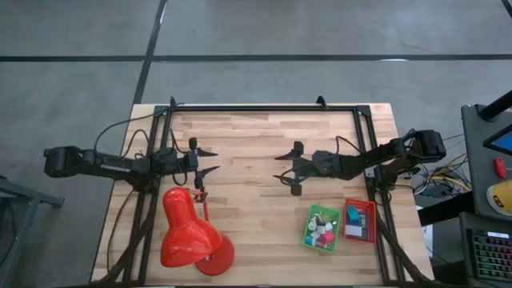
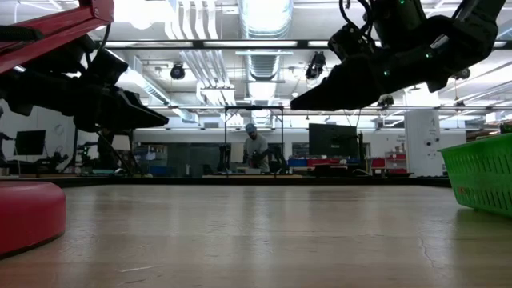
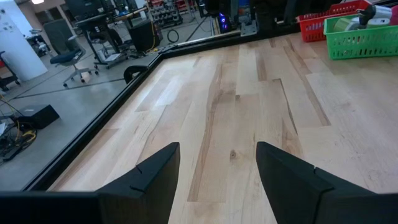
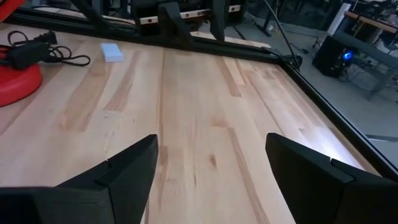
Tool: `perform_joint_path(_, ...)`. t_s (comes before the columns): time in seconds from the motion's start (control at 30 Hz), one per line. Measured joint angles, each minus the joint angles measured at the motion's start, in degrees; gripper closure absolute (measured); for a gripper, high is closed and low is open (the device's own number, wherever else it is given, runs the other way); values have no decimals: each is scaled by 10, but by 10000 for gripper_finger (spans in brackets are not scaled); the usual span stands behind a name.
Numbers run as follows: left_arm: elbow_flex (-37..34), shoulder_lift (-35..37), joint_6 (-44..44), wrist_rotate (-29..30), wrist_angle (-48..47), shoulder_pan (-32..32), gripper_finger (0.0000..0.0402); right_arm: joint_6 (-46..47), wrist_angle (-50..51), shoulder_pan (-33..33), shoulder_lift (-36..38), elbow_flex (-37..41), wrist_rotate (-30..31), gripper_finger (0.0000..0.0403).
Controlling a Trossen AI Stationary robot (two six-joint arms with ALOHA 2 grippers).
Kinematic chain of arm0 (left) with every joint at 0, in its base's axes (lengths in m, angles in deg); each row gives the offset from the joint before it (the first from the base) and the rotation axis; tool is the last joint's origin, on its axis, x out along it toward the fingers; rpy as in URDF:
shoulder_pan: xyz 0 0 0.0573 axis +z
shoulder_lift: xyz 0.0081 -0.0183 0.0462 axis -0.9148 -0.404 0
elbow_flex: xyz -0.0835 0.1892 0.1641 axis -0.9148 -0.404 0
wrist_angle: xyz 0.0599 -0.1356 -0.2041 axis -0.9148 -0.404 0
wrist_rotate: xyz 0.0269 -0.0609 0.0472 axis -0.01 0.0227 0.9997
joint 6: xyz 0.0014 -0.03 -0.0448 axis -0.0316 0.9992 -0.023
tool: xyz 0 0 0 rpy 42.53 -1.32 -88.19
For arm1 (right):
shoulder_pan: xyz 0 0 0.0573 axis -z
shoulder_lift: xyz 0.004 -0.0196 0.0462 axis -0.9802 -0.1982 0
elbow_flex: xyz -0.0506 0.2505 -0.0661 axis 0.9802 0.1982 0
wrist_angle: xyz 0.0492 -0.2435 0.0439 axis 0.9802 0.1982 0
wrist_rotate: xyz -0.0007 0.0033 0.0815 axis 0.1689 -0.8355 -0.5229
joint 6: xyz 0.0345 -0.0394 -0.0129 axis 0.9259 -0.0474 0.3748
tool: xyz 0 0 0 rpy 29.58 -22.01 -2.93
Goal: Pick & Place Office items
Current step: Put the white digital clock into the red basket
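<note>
The office items lie as small pink, white and green pieces (image 1: 322, 232) in a green tray (image 1: 308, 230), with teal and blue blocks (image 1: 354, 224) in a red tray (image 1: 371, 210) beside it, at the table's near right. One pale blue flat block (image 4: 112, 51) lies on the bare wood close to the lamp's base. My right gripper (image 1: 286, 168) hovers open above mid-table, with nothing between its fingers (image 4: 211, 140). My left gripper (image 1: 213, 161) stands open at the left, above the wood (image 3: 217, 149), also with nothing in it.
A big red desk lamp (image 1: 190, 237) stands at the near left, its round base (image 2: 24, 216) on the table and its cord (image 4: 37, 53) trailing beside it. A black frame (image 1: 264, 106) runs around the table. Bare wood (image 1: 256, 216) lies between lamp and trays.
</note>
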Motion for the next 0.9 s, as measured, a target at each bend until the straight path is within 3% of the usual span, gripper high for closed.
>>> perform_joint_path(0.4, 0, 0, 0, -1, 0, 0, 184, 0, 0, 0, 0, 0, -1, 108)
perform_joint_path(0.6, 7, 0, 89, -28, -17, 0, 184, 0, 0, 0, 0, 0, -1, 101)
perform_joint_path(0.7, 44, 0, 125, -38, -98, 0, 184, 0, 0, 0, 0, 0, -1, 101)
perform_joint_path(0.9, 188, 0, 153, -39, -415, -2, 184, 0, 0, 0, 0, 0, -1, 110)
